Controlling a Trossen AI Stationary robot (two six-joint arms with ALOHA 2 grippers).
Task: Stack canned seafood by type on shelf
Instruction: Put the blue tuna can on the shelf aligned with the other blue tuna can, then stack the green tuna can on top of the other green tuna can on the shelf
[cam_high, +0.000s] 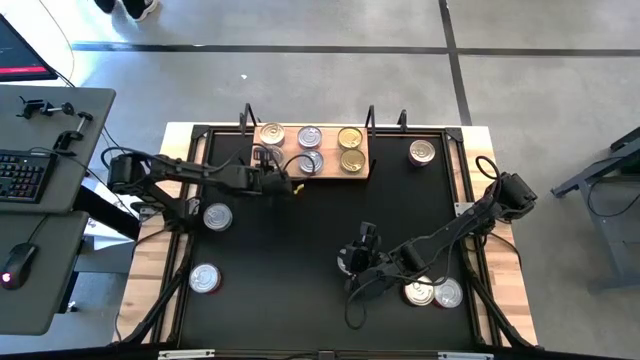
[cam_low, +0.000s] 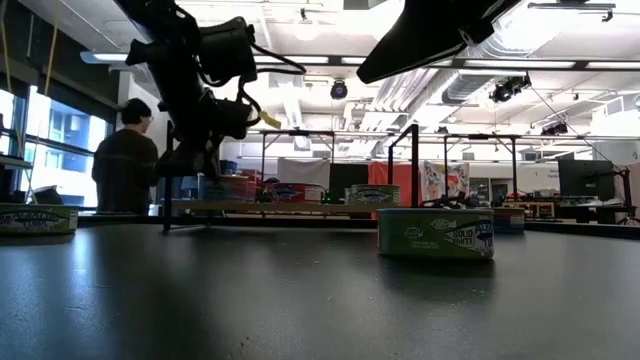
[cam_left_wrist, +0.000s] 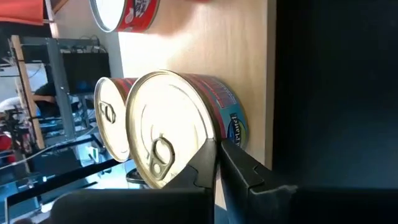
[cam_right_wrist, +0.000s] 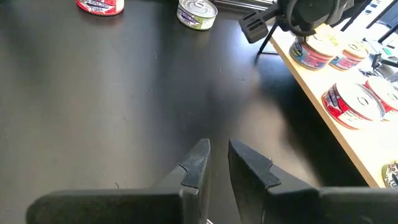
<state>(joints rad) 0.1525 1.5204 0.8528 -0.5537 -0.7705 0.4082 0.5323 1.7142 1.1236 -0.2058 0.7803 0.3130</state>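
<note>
The wooden shelf board (cam_high: 331, 148) lies at the mat's far side and carries several tins in two rows. My left gripper (cam_high: 268, 160) reaches over the board's left near corner. In the left wrist view (cam_left_wrist: 217, 152) it is shut at a red-labelled tin (cam_left_wrist: 174, 124) that stands on the board (cam_left_wrist: 249, 62), with another tin (cam_left_wrist: 111, 127) just behind. My right gripper (cam_high: 350, 265) hangs over a tin on the mat right of centre. Its fingers (cam_right_wrist: 219, 149) are slightly open and hold nothing. Loose tins stand on the mat (cam_high: 217, 216), (cam_high: 205, 278), (cam_high: 423, 151), (cam_high: 418, 292). My left gripper meets the tin at its near rim (cam_left_wrist: 210, 134), which runs into the narrow gap between the fingertips. One finger (cam_left_wrist: 202, 163) lies over the lid's edge, the other (cam_left_wrist: 244, 167) against the side wall. The fingers slant down from the near side. The tin stands upright on the board.
Thin black wire posts (cam_high: 247, 118), (cam_high: 371, 118) rise at the board's far edge. One more tin (cam_high: 448, 293) sits near the right arm. A desk with a keyboard (cam_high: 25, 175) stands left of the table. A person (cam_low: 125, 160) stands in the room beyond. The mat's middle (cam_high: 300, 250) is mostly bare.
</note>
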